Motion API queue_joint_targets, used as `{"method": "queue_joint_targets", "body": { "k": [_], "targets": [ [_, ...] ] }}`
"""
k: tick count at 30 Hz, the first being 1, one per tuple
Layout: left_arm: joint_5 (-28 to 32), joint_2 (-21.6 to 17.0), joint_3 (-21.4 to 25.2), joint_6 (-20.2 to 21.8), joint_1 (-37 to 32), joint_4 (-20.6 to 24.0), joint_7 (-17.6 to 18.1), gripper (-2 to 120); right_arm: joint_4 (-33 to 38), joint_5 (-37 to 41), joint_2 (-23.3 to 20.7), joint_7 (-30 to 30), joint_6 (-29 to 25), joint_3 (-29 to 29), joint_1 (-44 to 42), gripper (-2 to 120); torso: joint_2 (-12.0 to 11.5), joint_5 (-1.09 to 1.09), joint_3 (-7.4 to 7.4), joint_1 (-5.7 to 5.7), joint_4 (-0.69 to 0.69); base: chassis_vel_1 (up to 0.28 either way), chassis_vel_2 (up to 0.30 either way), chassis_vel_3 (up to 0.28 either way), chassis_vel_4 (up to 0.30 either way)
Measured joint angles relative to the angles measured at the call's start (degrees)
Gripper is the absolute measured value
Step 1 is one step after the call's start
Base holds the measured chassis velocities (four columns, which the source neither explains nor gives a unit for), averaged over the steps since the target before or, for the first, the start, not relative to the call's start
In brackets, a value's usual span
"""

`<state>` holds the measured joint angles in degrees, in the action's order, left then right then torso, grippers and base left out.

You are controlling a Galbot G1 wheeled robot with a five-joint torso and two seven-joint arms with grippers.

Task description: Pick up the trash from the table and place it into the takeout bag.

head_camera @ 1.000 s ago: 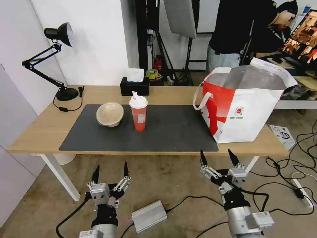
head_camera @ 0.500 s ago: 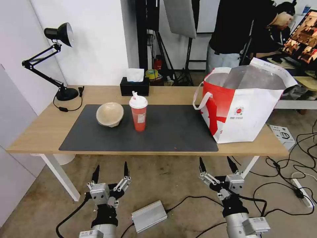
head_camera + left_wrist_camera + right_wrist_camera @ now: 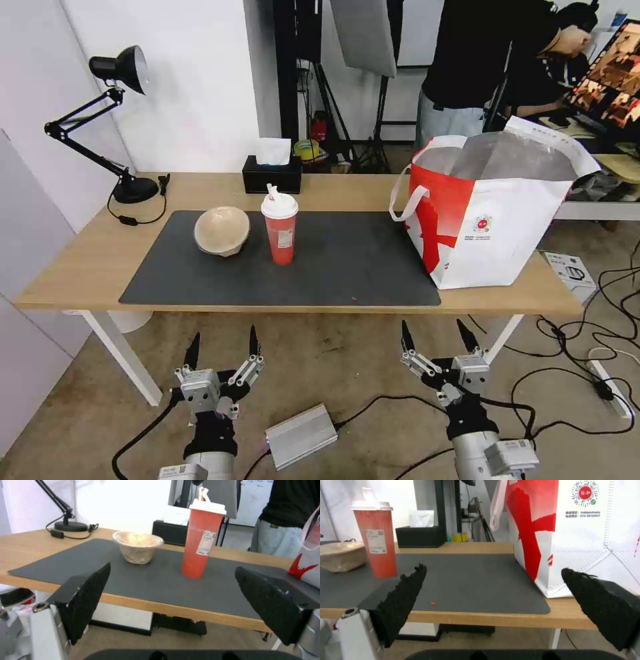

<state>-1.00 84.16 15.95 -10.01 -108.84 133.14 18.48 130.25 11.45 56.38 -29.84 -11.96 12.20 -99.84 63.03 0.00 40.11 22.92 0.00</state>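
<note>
At frame center a long wooden table (image 3: 87, 263) carries a dark mat (image 3: 347, 260) with a beige bowl (image 3: 222, 230) and red cup (image 3: 279, 225), a white-and-red bag (image 3: 497, 220) sits right, and 2 spread-fingered grippers, left (image 3: 223, 341) and right (image 3: 435, 333), hang below.

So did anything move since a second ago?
Only the right gripper: it drew back a little from the table and sank lower in the head view, open and empty. The left gripper stayed put below the table edge, also open. The cup, bowl and bag sit where they were.
</note>
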Motion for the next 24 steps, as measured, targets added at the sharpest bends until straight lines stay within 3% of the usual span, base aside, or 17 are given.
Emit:
{"method": "queue_joint_targets", "body": {
  "k": [9,24],
  "targets": [
    [0.2,-0.2,0.2,0.0,0.3,0.0,0.0,100,0.1,0.2,-0.5,1.8,-1.2,-0.9,1.1,100,0.0,0.0,0.0,0.0,0.0,0.0,0.0,0.0,0.0],
    [0.3,0.3,1.0,0.0,0.1,0.1,-0.1,100,1.4,6.4,-3.7,15.3,-5.3,-2.6,4.2,100,0.0,0.0,0.0,0.0,0.0,0.0,0.0,0.0,0.0]
  ]
}}
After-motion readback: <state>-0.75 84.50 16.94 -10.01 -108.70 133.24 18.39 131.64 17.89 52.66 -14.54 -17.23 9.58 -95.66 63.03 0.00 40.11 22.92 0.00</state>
